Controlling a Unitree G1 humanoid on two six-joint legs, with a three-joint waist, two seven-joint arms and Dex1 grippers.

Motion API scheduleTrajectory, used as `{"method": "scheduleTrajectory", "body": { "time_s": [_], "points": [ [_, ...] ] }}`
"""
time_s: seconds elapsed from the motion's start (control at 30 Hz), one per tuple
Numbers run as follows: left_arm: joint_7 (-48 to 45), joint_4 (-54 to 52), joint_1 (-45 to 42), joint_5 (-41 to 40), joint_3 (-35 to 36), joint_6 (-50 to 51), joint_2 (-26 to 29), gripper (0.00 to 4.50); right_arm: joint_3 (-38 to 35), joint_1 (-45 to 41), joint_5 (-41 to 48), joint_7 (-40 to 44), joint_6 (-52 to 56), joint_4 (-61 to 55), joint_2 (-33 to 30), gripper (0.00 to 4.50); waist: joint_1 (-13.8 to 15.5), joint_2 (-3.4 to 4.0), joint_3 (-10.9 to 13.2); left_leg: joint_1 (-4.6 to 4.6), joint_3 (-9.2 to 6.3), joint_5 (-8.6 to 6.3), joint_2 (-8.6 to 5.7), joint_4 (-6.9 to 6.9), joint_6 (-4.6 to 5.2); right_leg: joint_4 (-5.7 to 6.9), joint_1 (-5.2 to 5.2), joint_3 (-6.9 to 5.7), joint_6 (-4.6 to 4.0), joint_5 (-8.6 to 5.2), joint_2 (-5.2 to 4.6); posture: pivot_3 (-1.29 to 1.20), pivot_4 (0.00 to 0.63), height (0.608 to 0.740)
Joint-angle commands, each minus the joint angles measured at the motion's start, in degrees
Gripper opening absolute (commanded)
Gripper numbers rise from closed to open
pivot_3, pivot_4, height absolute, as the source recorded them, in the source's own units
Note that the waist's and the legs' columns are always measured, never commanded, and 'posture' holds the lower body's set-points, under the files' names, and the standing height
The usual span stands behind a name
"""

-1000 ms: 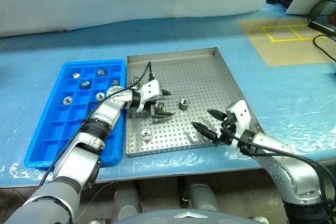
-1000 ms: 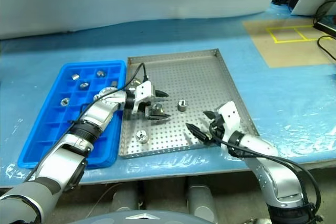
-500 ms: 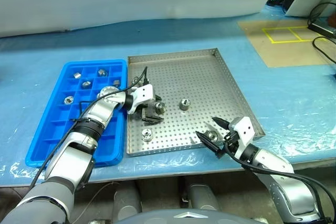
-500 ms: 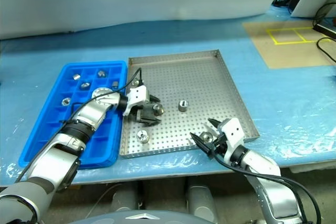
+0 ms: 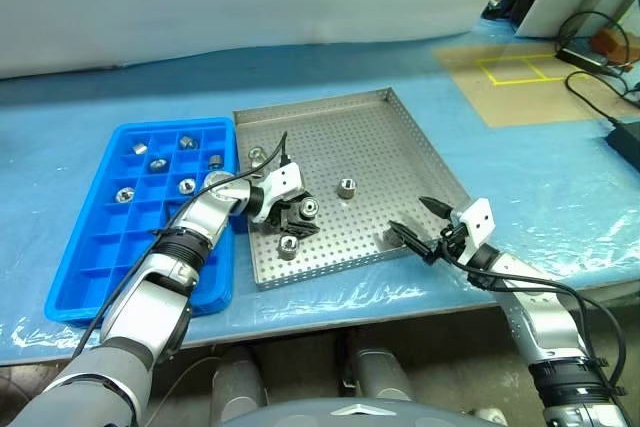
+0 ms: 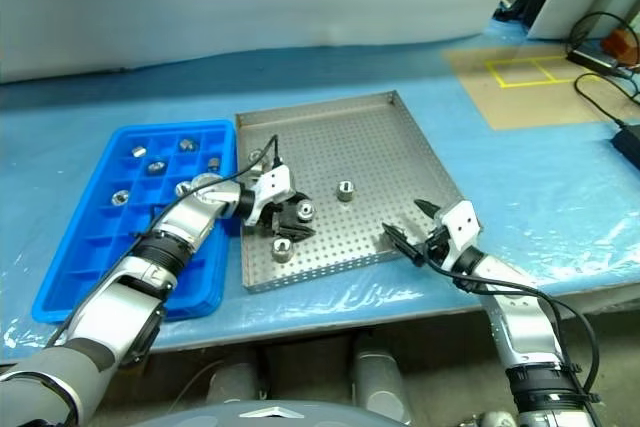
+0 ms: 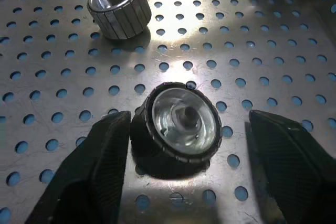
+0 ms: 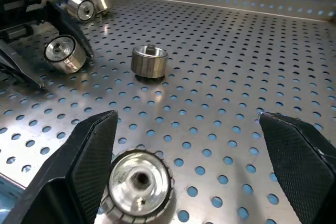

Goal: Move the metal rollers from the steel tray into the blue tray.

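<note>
Rollers: L gripper has narrowed round one roller, one finger touching, not yet clamped. R gripper wide open, dropped to roller at steel tray edge. Both pickups look imminent.

The blue tray lies just left of the steel tray. Several metal rollers lie in the steel tray, and others sit in the blue tray's far compartments.
</note>
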Motion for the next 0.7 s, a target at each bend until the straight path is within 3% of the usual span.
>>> {"method": "scheduleTrajectory", "body": {
  "time_s": [0.03, 0.07, 0.17, 0.3, 0.4, 0.53, 0.63, 0.7],
  "points": [
    [2.1, -0.3, -0.6, 0.4, 0.8, -0.9, -0.1, 2.57, 2.3, 1.1, -6.4, -0.5, -1.8, 12.3, 0.1, 4.50, -0.5, -0.32, -0.2, 0.03, 0.00, -0.08, -0.09, 0.04, 0.14, -0.07, 0.07, -0.06, 0.00, 0.00, -0.15, -0.40, 0.150, 0.740],
    [1.9, -0.4, -0.5, 0.3, 0.6, -1.2, -0.1, 2.57, 2.5, 0.6, -6.6, -0.5, -3.0, 13.9, 0.3, 4.50, -0.7, -0.48, -0.2, 0.10, 0.04, -0.19, -0.25, 0.09, 0.31, -0.08, 0.14, -0.10, 0.00, 0.00, -0.37, -0.40, 0.150, 0.740],
    [1.8, -0.9, -0.1, 0.2, 0.5, -1.4, 0.0, 1.97, 3.0, -0.7, -7.1, -0.1, -5.6, 17.7, 0.7, 4.50, -1.1, -0.31, -0.2, 0.76, -0.13, -0.47, -0.81, 0.08, 0.75, -0.61, 0.44, -0.40, 0.03, -0.03, -0.81, -0.39, 0.150, 0.740],
    [3.1, -1.6, 0.4, 0.4, 0.6, -1.9, 0.0, 1.90, 2.9, 0.4, -6.6, -0.1, -4.4, 14.1, 0.3, 4.50, -2.1, 0.53, 0.2, 1.12, -1.30, -0.71, -0.53, -0.60, 1.11, -3.48, 2.19, -3.82, 0.04, -0.03, -1.77, -0.39, 0.150, 0.740],
    [2.2, -2.2, 0.6, -0.1, 0.5, -1.9, 0.1, 1.90, 2.9, 0.8, -6.5, 0.0, -3.9, 12.9, 0.2, 4.50, -2.6, 0.50, 0.2, 1.39, -1.32, -0.80, -0.46, -0.79, 1.22, -3.83, 2.65, -4.69, 0.04, -0.03, -2.36, -0.39, 0.150, 0.740],
    [4.0, -2.5, 0.4, -0.4, 1.5, -2.5, -0.3, 1.90, 2.9, 1.0, -6.6, 0.0, -3.2, 12.3, 0.1, 4.50, -3.8, 0.29, 0.0, 1.26, -1.30, -1.05, -0.92, -1.13, 1.14, -3.82, 2.61, -4.71, 0.04, -0.03, -2.87, -0.39, 0.150, 0.740],
    [4.1, -3.9, 0.7, -1.6, 2.3, -1.4, -0.6, 1.90, 3.0, 1.3, -6.5, 0.1, -2.6, 11.6, -0.1, 4.50, -4.3, -0.26, -0.5, 0.38, -1.14, -1.06, -1.02, -1.29, 1.19, -3.52, 1.81, -3.81, -0.03, 0.01, -2.85, -0.38, 0.150, 0.740],
    [3.4, -6.3, 1.7, -2.9, 2.8, -0.3, -0.6, 1.90, 3.2, 1.5, -6.1, 0.7, -2.1, 11.2, -0.1, 4.50, -4.6, -0.63, -0.8, 0.24, -0.99, -1.18, -1.23, -1.18, 1.37, -2.92, 1.42, -3.15, -0.67, 0.39, -2.82, -0.38, 0.150, 0.740]
  ]
}}
